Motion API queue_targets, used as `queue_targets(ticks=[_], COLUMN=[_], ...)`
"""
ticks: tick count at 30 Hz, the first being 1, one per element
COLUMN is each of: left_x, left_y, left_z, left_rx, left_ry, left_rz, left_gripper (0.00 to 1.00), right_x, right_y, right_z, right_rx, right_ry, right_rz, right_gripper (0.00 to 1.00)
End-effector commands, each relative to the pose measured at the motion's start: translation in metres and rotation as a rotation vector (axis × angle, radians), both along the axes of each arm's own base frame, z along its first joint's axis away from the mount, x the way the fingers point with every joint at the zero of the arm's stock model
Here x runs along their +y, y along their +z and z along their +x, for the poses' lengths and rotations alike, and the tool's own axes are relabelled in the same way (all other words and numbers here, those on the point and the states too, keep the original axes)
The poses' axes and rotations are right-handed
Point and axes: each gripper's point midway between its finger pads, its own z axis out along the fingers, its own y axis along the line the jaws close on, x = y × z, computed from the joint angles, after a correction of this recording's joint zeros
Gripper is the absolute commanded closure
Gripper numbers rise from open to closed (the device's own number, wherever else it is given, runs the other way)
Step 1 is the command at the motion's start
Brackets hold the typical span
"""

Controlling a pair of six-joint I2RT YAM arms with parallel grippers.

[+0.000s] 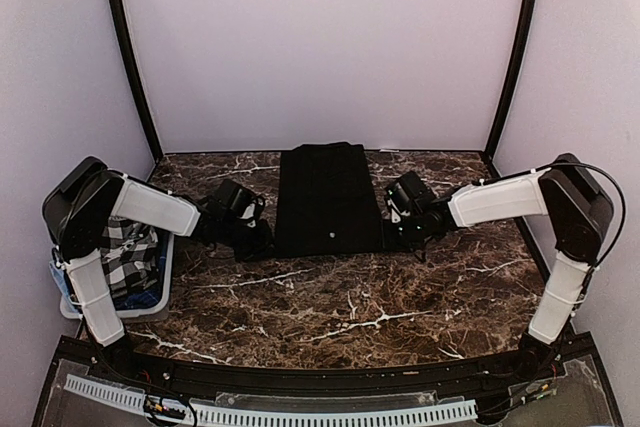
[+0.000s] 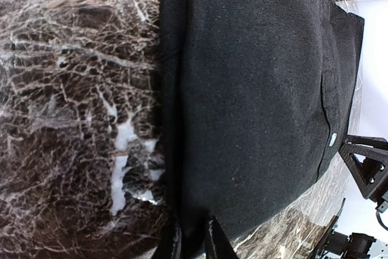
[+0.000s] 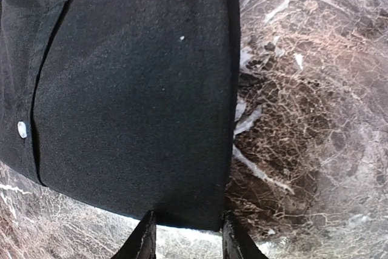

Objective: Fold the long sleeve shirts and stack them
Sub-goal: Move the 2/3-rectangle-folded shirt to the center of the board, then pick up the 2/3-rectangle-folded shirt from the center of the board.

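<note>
The black long sleeve shirt (image 1: 325,197) is lying in the middle of the marbled bench (image 1: 350,322), already narrowed to a long strip, with a pale button (image 3: 22,129) showing on its placket. Both arms are reaching in low to its near end, one at each corner.

The left gripper (image 2: 193,244) is pinching: its fingers are sitting close together with a ridge of the black cloth's edge between them. The right gripper (image 3: 189,241) is lagging, its fingers standing partly apart astride the hem corner and not yet clamping the cloth.

The step in hand looks like taking hold of the near hem to draw the shirt nearer. The next move is probably calling for the right fingers to close first, then both corners travelling evenly toward the arm bases together, so the strip slides nearer while still lying flat.

On the bench's left edge a white basket (image 1: 110,313) is holding a black-and-white checked cloth (image 1: 125,252).
</note>
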Motion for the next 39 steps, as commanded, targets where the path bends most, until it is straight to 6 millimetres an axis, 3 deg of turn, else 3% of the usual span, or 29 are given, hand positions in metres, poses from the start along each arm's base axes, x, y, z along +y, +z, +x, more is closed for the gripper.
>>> queue_targets(ticks=[1,7,15,21,33,36,39], left_x=[0.0,-0.001,0.001,0.012,0.033,0.043,0.05], left_y=[-0.008,-0.004,0.003,0.011,0.026,0.022,0.031], left_z=[-0.006,-0.006,-0.009,-0.027,-0.1,-0.121,-0.135], left_rx=[0.03,0.024,0.012,0.025,0.066,0.094,0.082], left_ry=[-0.016,-0.021,-0.033,-0.064,-0.158,-0.153,-0.157], left_rz=[0.033,0.033,0.04,0.064,0.104,0.118,0.123], left_gripper=[0.9,1.0,1.0,1.0,1.0,1.0,1.0], right_x=[0.004,0.002,0.0,-0.004,-0.002,-0.001,0.003], right_y=[-0.01,-0.02,-0.017,-0.009,-0.009,-0.003,0.011], right_z=[-0.004,-0.01,-0.015,-0.029,-0.119,-0.136,-0.147], right_rx=[0.021,0.044,0.047,0.054,0.153,0.158,0.149], right_ry=[0.004,-0.002,-0.003,-0.001,0.029,0.027,0.044], right_rz=[0.02,0.011,0.016,0.029,0.08,0.095,0.115], right_gripper=[0.67,0.72,0.99,1.0,1.0,1.0,1.0])
